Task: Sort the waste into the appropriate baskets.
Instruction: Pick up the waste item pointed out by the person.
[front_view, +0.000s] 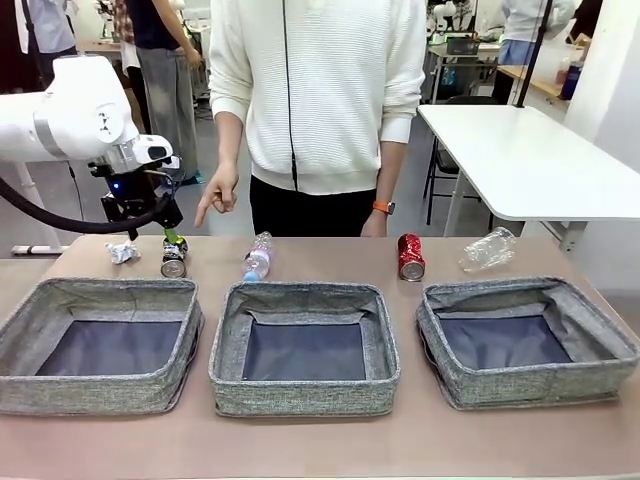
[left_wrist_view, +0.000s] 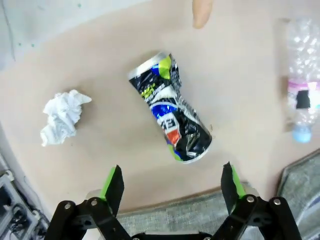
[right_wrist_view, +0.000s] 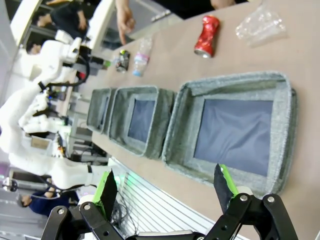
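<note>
A white table (front_view: 530, 160) stands beyond the brown tabletop (front_view: 320, 440), beside a person (front_view: 320, 200) in a white sweater (front_view: 320, 90).

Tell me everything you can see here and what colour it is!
baskets: three, grey, in a row, table's near side
paper wad: one, white, far left
black-silver can: one, dented, beside the wad
capped bottle: one, clear, blue cap, behind middle basket
red can: one, red, right of that bottle
crushed bottle: one, clear, behind right basket
table: one, brown
person's hand: one, pointing down near the black-silver can
left gripper: one, black and green, open above black-silver can
right gripper: one, black and green, open near right basket
</note>
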